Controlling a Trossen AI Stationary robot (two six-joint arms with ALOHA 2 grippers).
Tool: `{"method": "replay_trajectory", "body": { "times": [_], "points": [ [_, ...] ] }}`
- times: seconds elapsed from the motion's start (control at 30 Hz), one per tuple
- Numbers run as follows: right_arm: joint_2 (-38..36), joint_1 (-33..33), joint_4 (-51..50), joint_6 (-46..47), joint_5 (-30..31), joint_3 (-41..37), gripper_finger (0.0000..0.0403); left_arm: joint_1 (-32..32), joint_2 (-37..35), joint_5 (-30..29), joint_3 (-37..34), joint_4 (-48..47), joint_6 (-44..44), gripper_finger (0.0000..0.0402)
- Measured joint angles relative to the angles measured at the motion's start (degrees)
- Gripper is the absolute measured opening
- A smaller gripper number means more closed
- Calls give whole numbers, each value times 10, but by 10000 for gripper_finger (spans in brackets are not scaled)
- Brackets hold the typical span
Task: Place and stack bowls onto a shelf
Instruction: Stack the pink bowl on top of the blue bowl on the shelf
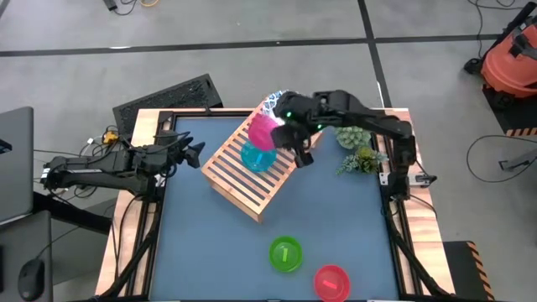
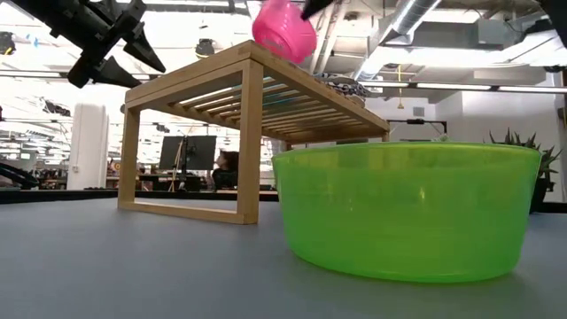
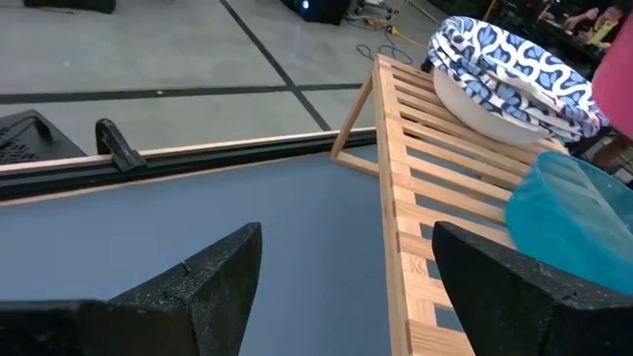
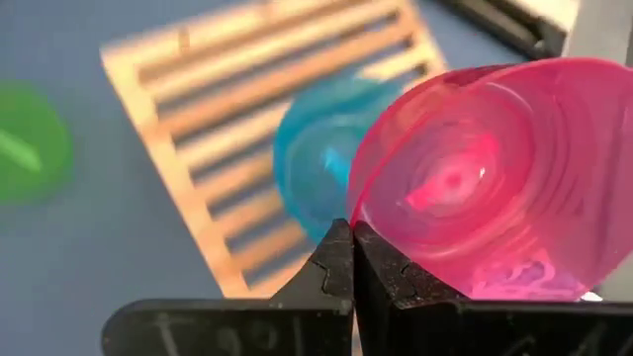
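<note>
Risk of the magenta bowl [image 1: 265, 131] slipping from a thin rim pinch above the shelf [image 1: 248, 172].

I am holding it tilted with the right fingers [image 4: 352, 259] closed tight on its rim, over the teal bowl [image 1: 257, 158] sitting on the slats; released off-centre, it could glance off and roll onto the bench [image 1: 319, 210]. The stacked white bowls [image 3: 509, 77] are crowding the far end, and a plant [image 1: 359, 151] is standing just beside the shelf. The left fingers [image 3: 341, 282] are waiting partly open, empty, near the bench's left edge. Green bowl [image 1: 285, 253] and red bowl [image 1: 331, 282] are still sitting on the bench.
</note>
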Motion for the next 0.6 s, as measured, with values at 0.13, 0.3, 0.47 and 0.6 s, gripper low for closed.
{"method": "replay_trajectory", "body": {
  "times": [0.13, 0.3, 0.47, 0.6],
  "points": [
    [21, 24, -39, -58, 70, 2, 16, 0, 3, -9, 0, 0, -8, 281],
    [23, 57, -32, -118, 104, 2, 16, 0, 10, -13, 0, -1, -24, 281],
    [24, 76, -30, -193, 110, 2, 16, 0, 25, -13, 0, -1, -29, 281],
    [23, 78, -34, -225, 137, 2, 16, 0, 41, -12, 0, 1, -31, 281]
  ]
}}
